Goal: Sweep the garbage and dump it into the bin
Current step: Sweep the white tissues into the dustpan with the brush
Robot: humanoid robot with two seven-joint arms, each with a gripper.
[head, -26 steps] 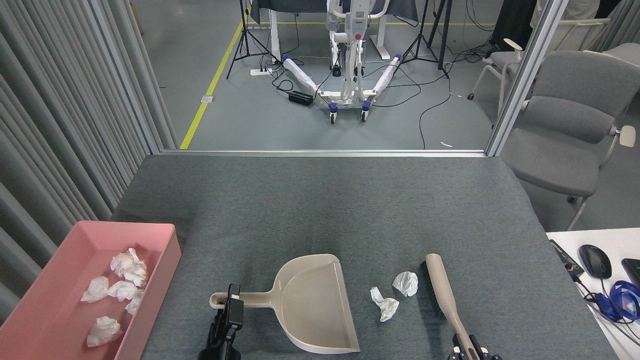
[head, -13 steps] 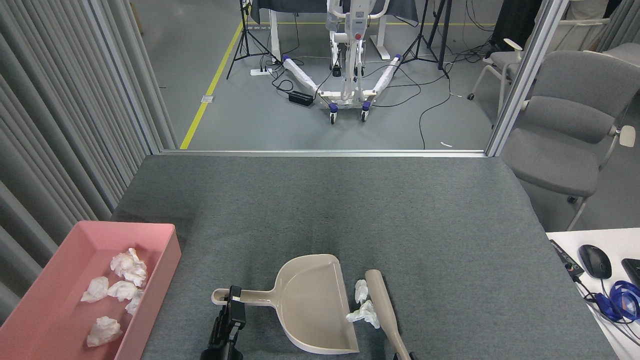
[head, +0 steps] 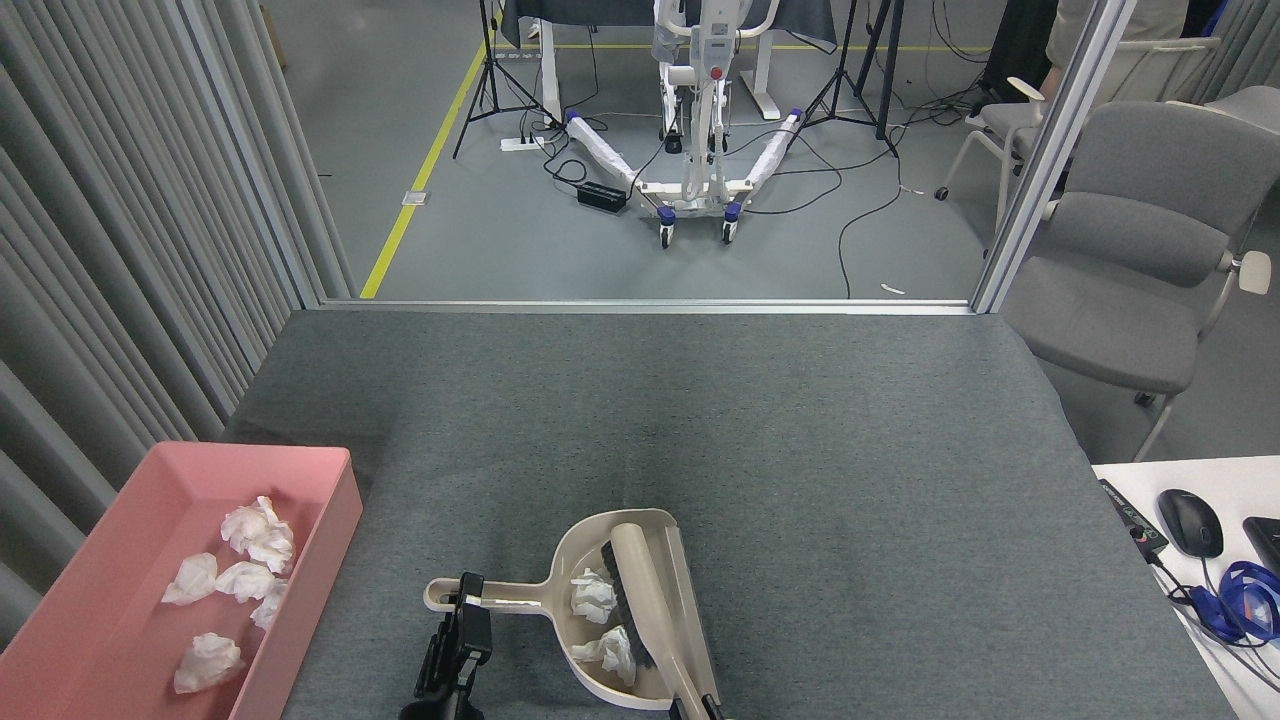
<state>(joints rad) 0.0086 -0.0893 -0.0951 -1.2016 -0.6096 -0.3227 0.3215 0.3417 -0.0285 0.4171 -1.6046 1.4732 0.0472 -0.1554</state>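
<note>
Here the left pincer [head: 462, 610] pinches the dustpan [head: 600, 560] handle; right pincer unseen.

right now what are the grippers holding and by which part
The left gripper holds the beige dustpan by the far end of its handle. The right gripper is out of view; the brush runs off the bottom edge, so its hold cannot be told.

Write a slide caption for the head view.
Brush pushes two tissue wads into the dustpan; pink bin waits left.
</note>
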